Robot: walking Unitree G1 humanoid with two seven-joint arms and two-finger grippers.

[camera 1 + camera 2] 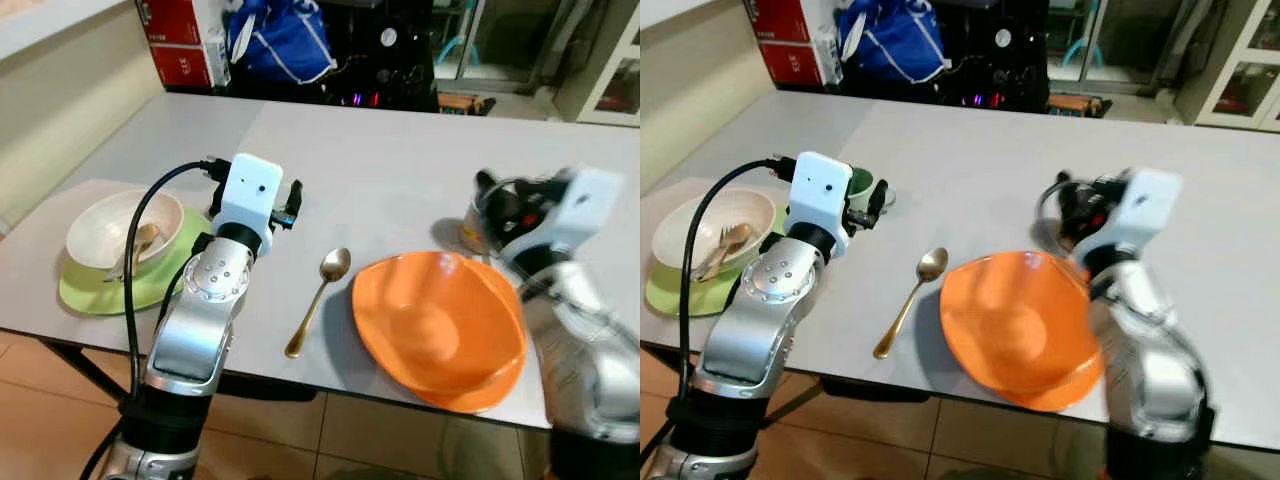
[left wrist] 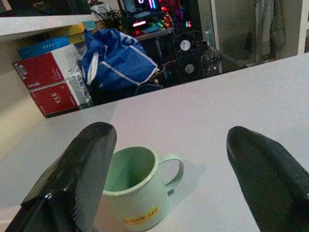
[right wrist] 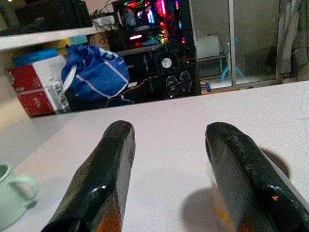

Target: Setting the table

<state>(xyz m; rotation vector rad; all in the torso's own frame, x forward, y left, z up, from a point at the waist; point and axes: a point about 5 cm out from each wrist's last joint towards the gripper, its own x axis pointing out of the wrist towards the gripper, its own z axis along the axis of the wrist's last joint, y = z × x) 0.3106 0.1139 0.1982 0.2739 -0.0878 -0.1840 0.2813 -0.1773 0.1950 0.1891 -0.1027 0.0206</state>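
A pale green mug (image 2: 136,187) stands on the grey table (image 1: 400,150), between the fingers of my open left gripper (image 2: 170,130) and closer to one of them, untouched. From the head, the mug (image 1: 862,185) peeks out behind that gripper (image 1: 878,202). A gold spoon (image 1: 320,298) lies beside an orange bowl (image 1: 440,325) at the table's front. At the left, a cream bowl (image 1: 110,225) with cutlery in it sits on a green plate (image 1: 150,285). My right gripper (image 1: 492,205) is open over a small cup (image 1: 467,237) behind the orange bowl, blurred.
Red boxes (image 1: 180,40) and a blue bag (image 1: 280,40) stand beyond the table's far edge, with dark electronics beside them. The table's middle and far half are bare. The orange bowl overhangs the front edge.
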